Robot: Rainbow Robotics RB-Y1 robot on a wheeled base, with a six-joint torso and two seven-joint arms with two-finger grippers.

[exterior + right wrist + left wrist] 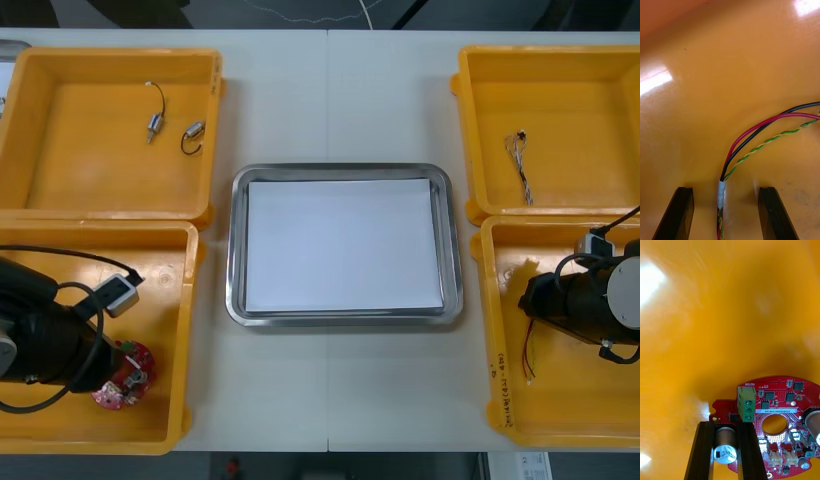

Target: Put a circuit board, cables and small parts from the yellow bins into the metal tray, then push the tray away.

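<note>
Pinching a capacitor [724, 444] on the red circuit board [790, 407], your left tool [725, 426]; right tool [726, 190] spread wide, straddling the cable [752, 135].

Light tabletop [280, 100]. A thin seam [328, 100] runs near-to-far, about midway between left gripper [725, 427] and right gripper [725, 191]. Dark floor [120, 12] lies past the far edge with a thin white cord [320, 19] on it. A white printed sheet [520, 467] sits below the near edge on the right gripper's side.

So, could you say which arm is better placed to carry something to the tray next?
Probably left: the left hand is shut on the circuit board; the right hand stands open around the cable bundle.
</note>
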